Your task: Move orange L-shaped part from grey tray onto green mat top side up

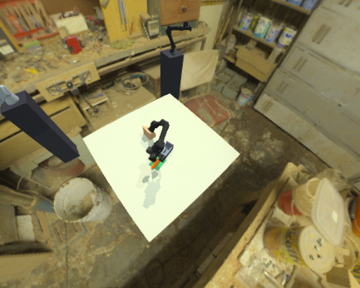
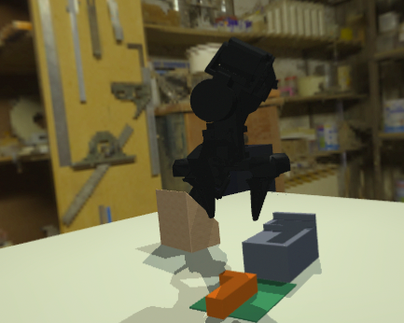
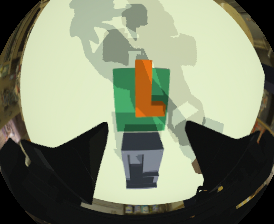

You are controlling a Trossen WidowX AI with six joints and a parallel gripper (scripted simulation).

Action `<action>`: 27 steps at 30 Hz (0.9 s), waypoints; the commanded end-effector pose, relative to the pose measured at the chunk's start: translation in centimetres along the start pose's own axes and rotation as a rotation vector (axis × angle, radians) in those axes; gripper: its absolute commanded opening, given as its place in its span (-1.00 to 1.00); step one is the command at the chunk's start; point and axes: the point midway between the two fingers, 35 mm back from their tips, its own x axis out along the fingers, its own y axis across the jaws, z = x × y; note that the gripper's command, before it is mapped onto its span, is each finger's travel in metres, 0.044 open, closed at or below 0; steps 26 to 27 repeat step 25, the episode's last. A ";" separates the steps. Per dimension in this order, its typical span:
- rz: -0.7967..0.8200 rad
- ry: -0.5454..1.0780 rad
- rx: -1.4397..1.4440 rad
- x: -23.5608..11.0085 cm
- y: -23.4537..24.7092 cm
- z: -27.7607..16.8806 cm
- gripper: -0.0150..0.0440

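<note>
The orange L-shaped part (image 1: 155, 164) (image 2: 234, 294) (image 3: 143, 90) lies flat on the green mat (image 2: 271, 296) (image 3: 124, 97), its L outline facing up. The end of its long leg sticks out a little past the mat's edge away from the tray. Its short foot is at the end nearer the tray. The grey tray (image 1: 167, 150) (image 2: 278, 257) (image 3: 142, 141) stands beside the mat with its pocket empty. My gripper (image 2: 233, 218) (image 3: 148, 126) is open and empty, with its fingers wide apart. It hangs well above the table, clear of the part.
A brown block (image 1: 147, 132) (image 2: 174, 219) with a sloped side stands on the white table (image 1: 196, 154) (image 2: 57, 280), behind and to the left of the tray in the exterior view. Two dark pedestals (image 1: 171, 75) (image 1: 42, 129) stand beyond the table's edges.
</note>
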 end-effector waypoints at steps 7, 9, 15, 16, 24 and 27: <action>0.014 -0.013 0.004 -2.1 -0.2 0.2 0.86; 0.014 -0.013 0.004 -2.1 -0.2 0.2 0.86; 0.014 -0.013 0.004 -2.1 -0.2 0.2 0.86; 0.014 -0.013 0.004 -2.1 -0.2 0.2 0.86; 0.014 -0.013 0.004 -2.1 -0.2 0.2 0.86; 0.014 -0.013 0.004 -2.1 -0.2 0.2 0.86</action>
